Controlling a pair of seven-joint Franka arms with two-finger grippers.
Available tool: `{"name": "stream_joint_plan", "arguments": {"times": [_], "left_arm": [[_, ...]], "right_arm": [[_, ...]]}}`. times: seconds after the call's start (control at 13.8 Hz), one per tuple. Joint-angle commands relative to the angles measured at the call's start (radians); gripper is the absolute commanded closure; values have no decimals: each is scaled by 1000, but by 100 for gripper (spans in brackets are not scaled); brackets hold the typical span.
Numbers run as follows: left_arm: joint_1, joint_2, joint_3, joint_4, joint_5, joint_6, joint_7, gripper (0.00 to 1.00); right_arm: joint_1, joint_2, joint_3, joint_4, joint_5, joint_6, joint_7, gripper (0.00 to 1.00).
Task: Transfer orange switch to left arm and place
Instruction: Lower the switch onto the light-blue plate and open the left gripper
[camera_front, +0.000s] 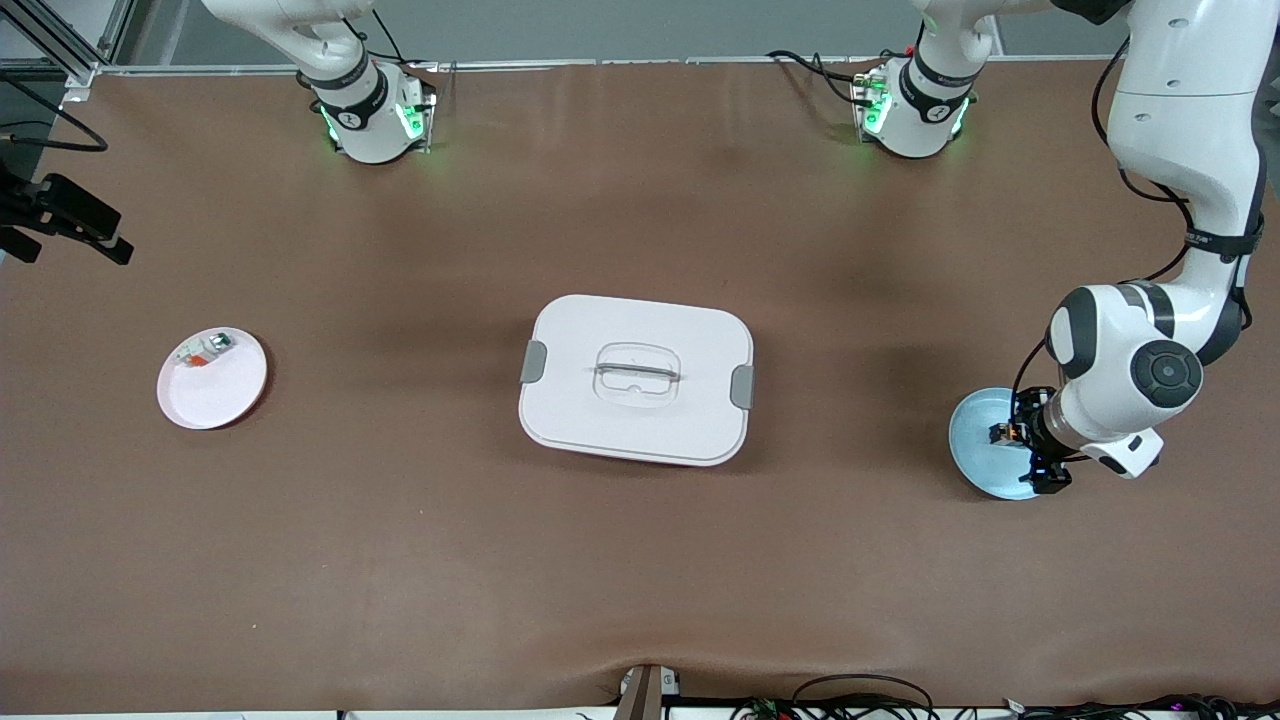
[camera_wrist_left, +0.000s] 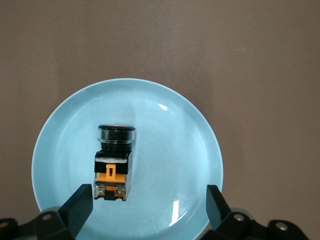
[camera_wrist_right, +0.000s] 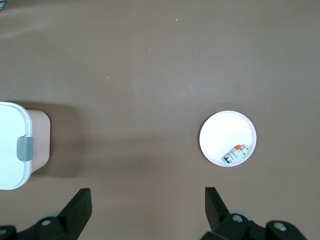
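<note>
While the left arm bends low, left gripper (camera_wrist_left: 145, 207) hangs wide-spread over the orange switch (camera_wrist_left: 115, 162) on the blue plate (camera_wrist_left: 190, 145); right gripper (camera_wrist_right: 145, 207) spread, raised high, waiting.

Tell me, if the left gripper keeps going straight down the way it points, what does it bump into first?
Probably the orange switch lying on the light blue plate. The left gripper hangs open over it, the switch nearer one finger, though how high is hard to judge.

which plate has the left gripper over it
The light blue plate at the left arm's end, holding the orange switch; the left gripper has open jaws. The white plate doesn't.
</note>
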Motion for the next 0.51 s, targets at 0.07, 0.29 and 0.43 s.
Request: {"name": "stream_joint_plan", "arguments": {"times": [0.07, 0.29, 0.43], "left_arm": [[3, -78, -27, -74, 2, 0, 355, 0], [3, -87, -46, -93, -33, 7, 652, 0], [5, -94, -46, -99, -64, 11, 787, 0]], "right_arm": [[1, -24, -1, -16, -13, 0, -5, 0], [4, -24, -1, -15, -14, 2, -3, 0], [4, -24, -1, -16, -14, 0, -3, 0]]}}
